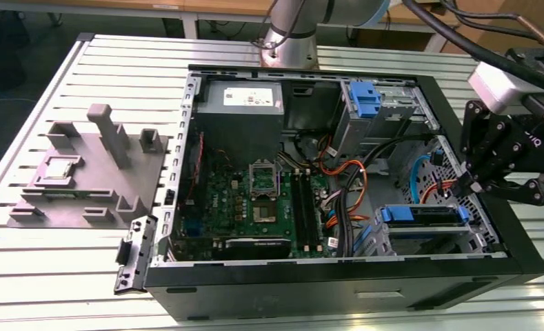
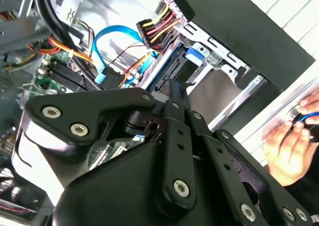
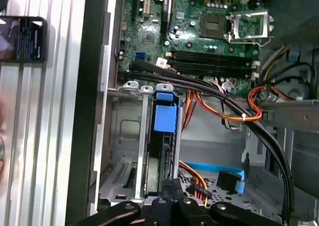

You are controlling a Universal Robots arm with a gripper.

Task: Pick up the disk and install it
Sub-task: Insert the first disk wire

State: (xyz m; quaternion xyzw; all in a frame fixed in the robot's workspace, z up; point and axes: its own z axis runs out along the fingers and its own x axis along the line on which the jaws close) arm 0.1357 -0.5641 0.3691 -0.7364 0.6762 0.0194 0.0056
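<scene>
Black PC case (image 1: 345, 293), lid off: we're hovering the gripper (image 1: 475, 185) just by its drive cage (image 3: 127, 131), jaws shut. Blue-framed disk (image 3: 164, 117) is sitting in that cage, exterior view's right. Prob. stiff, dense, shock-sensitive; we're favouring its frame edges. PSU label (image 1: 250, 97) isn't reading clearly.
</scene>
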